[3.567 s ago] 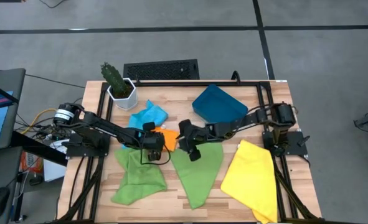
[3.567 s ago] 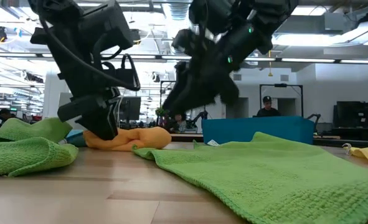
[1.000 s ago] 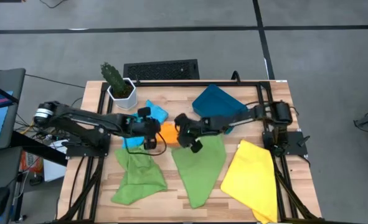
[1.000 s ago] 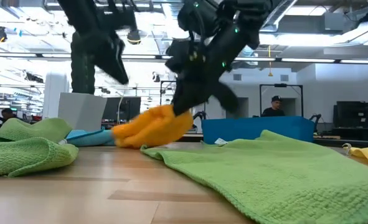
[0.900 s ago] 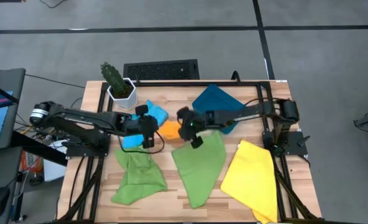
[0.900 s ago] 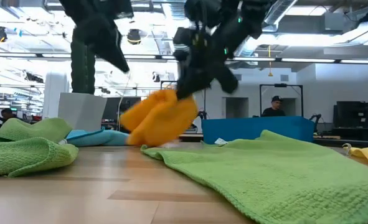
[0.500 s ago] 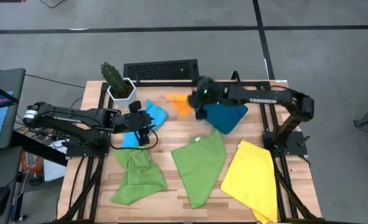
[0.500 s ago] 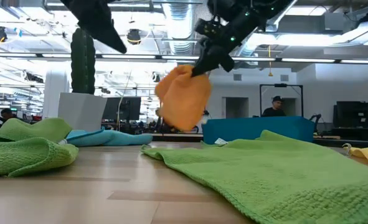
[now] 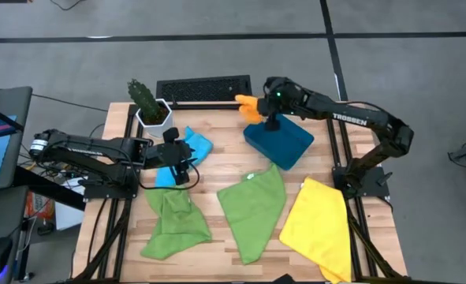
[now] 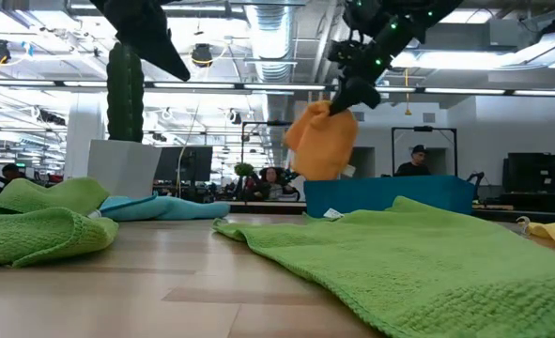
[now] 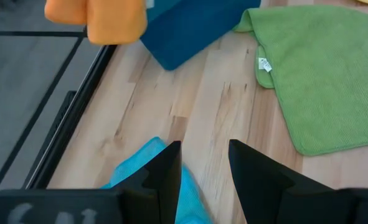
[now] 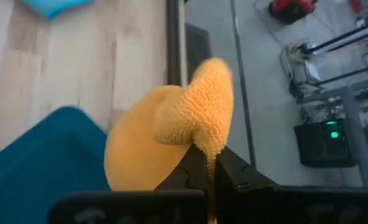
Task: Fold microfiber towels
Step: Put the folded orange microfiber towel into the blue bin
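Note:
The orange towel (image 9: 248,105) hangs bunched in the air at the table's far edge, beside the dark teal bin (image 9: 280,139), with my right gripper (image 9: 267,101) shut on it. My left gripper (image 9: 177,163) hovers open well above the light blue towel (image 9: 190,146), which lies crumpled on the wood; nothing is between its fingers (image 11: 171,168). Two green towels (image 9: 173,221) (image 9: 252,205) lie spread near the front, and the yellow towel (image 9: 319,225) lies at the front right. My right gripper pinches a bunched fold at the orange towel's top (image 12: 208,140) between its two fingers, several layers thick. The fingers slant downward from the table's right. The towel (image 10: 322,141) hangs slack below them, lifted clear of the table.
A potted cactus (image 9: 147,104) stands at the far left corner. A black grille (image 9: 203,88) lies on the floor beyond the far edge. Bare wood (image 9: 225,162) shows at the table's middle. People stand in the room behind (image 10: 404,161).
My right gripper has lifted the orange towel off the table's middle and swung it up toward the far edge and to the right, beside the bin; the towel now hangs clear. My left gripper has risen well up, with little sideways movement, staying open.

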`<action>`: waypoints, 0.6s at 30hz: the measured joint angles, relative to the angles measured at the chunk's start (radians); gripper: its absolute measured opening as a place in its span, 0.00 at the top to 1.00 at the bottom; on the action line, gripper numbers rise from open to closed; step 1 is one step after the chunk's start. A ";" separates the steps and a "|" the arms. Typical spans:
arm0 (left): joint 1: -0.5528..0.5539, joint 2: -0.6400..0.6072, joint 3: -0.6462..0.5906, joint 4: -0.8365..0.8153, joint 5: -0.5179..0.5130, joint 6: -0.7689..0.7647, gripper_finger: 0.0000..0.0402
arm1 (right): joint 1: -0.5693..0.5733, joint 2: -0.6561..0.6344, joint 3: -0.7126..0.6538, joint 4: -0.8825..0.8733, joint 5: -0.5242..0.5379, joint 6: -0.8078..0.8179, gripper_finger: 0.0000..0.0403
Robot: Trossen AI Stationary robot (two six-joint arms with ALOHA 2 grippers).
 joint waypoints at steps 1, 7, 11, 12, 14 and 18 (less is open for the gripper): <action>0.000 0.000 0.000 0.000 0.000 0.000 0.68 | 0.002 -0.001 -0.013 -0.009 -0.002 0.000 0.95; -0.002 0.000 0.000 0.000 0.003 -0.007 0.68 | 0.017 -0.001 -0.145 -0.012 -0.003 0.021 0.96; -0.002 0.000 0.000 0.000 0.003 -0.003 0.68 | 0.040 -0.001 -0.205 -0.001 0.006 0.035 0.95; -0.002 0.000 0.000 0.000 0.003 -0.003 0.68 | 0.044 -0.001 -0.216 0.000 0.010 0.035 0.95; -0.002 0.000 0.000 0.001 0.003 -0.003 0.68 | 0.051 -0.001 -0.233 -0.002 0.023 0.035 0.95; -0.002 0.000 0.000 0.001 0.003 -0.003 0.68 | 0.054 -0.001 -0.244 -0.023 0.027 0.029 0.95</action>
